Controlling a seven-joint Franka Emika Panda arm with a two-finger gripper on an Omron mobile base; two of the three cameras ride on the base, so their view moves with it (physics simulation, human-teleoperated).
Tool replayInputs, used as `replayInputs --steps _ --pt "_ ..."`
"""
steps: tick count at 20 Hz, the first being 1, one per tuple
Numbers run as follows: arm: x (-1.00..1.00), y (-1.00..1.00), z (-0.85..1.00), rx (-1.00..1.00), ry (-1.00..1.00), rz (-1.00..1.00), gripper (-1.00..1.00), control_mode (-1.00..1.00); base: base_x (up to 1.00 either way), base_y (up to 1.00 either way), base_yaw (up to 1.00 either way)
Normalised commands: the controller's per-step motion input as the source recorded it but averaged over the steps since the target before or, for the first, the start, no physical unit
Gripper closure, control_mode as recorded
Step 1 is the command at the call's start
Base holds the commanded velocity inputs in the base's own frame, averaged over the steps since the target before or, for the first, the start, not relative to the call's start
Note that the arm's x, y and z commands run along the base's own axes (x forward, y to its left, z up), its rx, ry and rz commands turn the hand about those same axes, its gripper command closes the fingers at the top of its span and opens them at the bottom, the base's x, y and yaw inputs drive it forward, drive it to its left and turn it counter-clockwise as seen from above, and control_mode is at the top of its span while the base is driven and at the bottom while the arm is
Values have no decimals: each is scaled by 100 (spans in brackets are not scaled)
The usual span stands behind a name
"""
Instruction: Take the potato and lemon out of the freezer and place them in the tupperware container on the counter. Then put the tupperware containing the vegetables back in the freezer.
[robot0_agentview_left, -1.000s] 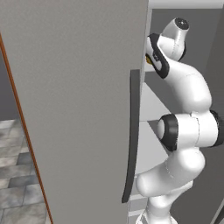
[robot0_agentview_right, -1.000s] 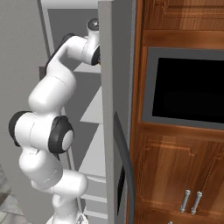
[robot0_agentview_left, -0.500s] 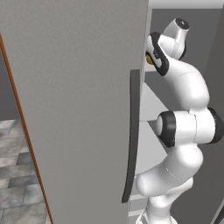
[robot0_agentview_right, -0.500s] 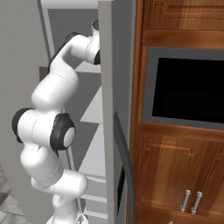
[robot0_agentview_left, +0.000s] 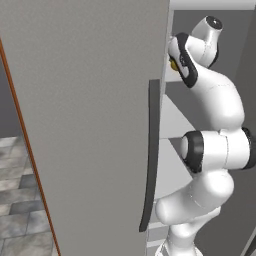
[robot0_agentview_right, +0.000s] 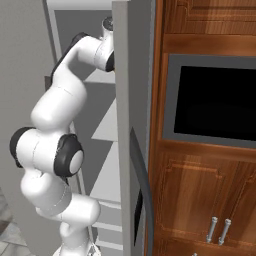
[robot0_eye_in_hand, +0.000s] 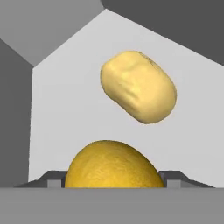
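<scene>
Hand view showed us the lemon (robot0_eye_in_hand: 114, 164), a round fruit of saturated yellow-orange with a finely pitted skin, sitting low and close on a pale grey shelf (robot0_eye_in_hand: 65, 122) inside the tall grey freezer (robot0_agentview_left: 90, 125). Both small dark fingertips of the gripper (robot0_eye_in_hand: 113, 179) rose at either side of the fruit, close against it, though we could not tell whether they pinched it or merely flanked it. Beyond it, apart from it, lay the potato (robot0_eye_in_hand: 139, 86), a dull, lumpy, pale tan-yellow oval. We judged the lemon light, firm and somewhat slippery, best taken across its widest middle. From the left base view, the white arm (robot0_agentview_left: 210, 150) reached up into the upper compartment.
</scene>
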Motion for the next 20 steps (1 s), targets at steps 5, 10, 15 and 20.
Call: replayInputs --steps 5,10,15,20 --pt "-94 0 14 0 -21 -8 100 -100 0 0 0" --pt "-100 0 0 -1 -17 -6 100 -100 0 0 0" --pt "-100 29 0 -7 -10 -3 100 -100 0 0 0" --pt "-100 47 11 -13 1 0 100 -100 0 0 0"
